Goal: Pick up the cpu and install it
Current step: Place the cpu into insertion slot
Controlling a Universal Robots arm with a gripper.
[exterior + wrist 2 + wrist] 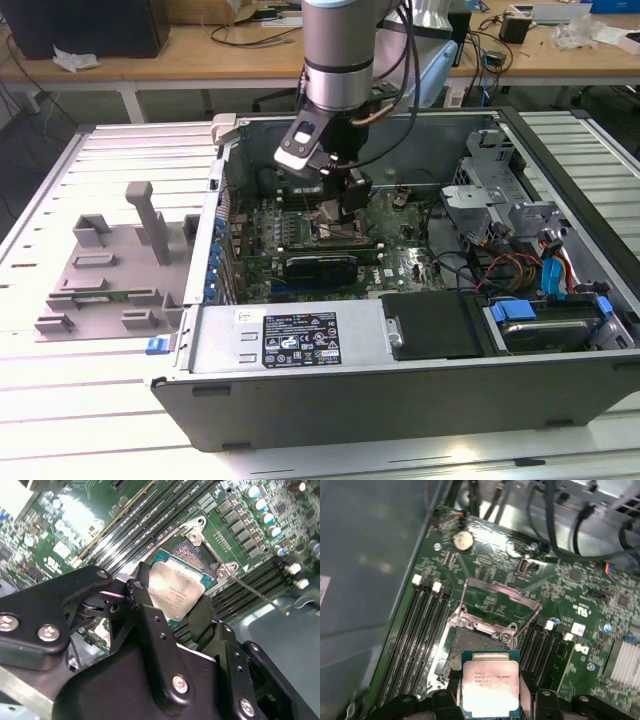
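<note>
Inside the open grey metal computer case [300, 395], above the green motherboard [405, 255], we see the black two-fingered gripper [345, 212] hanging low over the board. In the second wrist view its black fingers [149, 622] are clamped on opposite edges of the cpu [176, 592], the small flat square chip with the pale silvery metal top and a green rim.

We judge the picking-up to be done and the installing to be in hand. The chip hangs beside and partly over the dark square socket [470, 647], whose thin metal load plate [497, 597] stands swung up and clear, with the thin wire lever [260, 597] lying out to one side.

Seating the chip calls, in our view, for it to sit square to the socket frame and level. In both wrist views it looks offset from the recess rather than centred on it.

Several things escape us. The near edge of the cpu [491, 687] is covered by the gripper's own black body, so we cannot check how far the fingers reach under it. How high the chip rides above the socket is hard to judge; it appears to be apart from the contacts, not resting on them. Any corner mark or notch that fixes its orientation is too small for us to make out.
</note>
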